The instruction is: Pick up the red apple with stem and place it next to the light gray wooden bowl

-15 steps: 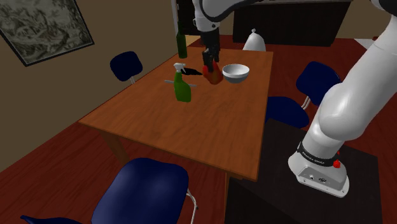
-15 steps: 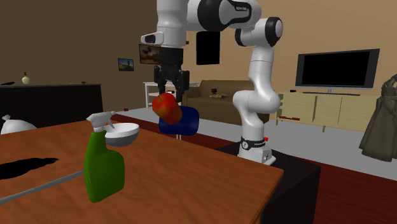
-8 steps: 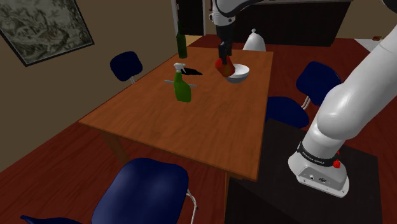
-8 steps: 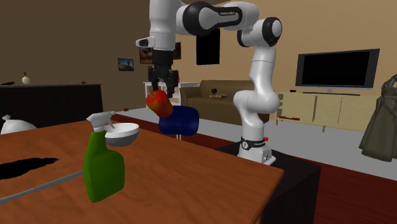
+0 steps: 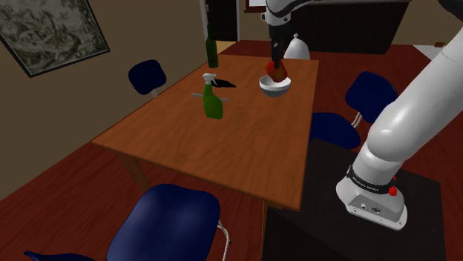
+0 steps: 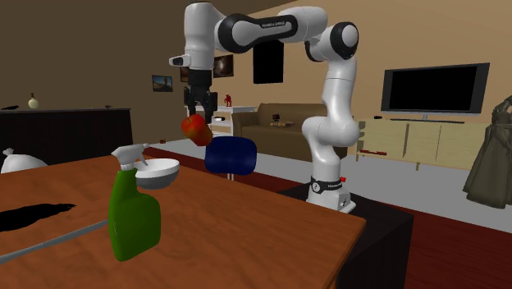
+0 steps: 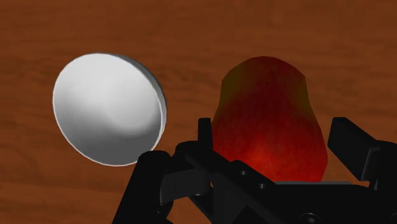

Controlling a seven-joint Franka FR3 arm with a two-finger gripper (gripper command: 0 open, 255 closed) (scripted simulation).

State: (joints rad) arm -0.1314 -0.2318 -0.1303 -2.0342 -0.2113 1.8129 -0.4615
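Apple, red with a green tinge [image 7: 270, 121], clasped aloft by the all-black two-finger gripper [image 6: 199, 111].
Bare brown wooden table [image 7: 210, 32] is seen beneath the fruit, with the pale grey round bowl [image 7: 105, 108] lying just beside the pincer, not under it; the stem cannot be made out, and height above the table is hard to judge.

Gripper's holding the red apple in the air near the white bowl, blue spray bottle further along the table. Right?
No: the spray bottle is green, not blue, as the second exterior view shows. The rest holds: the gripper holds the red apple in the air near the white bowl.
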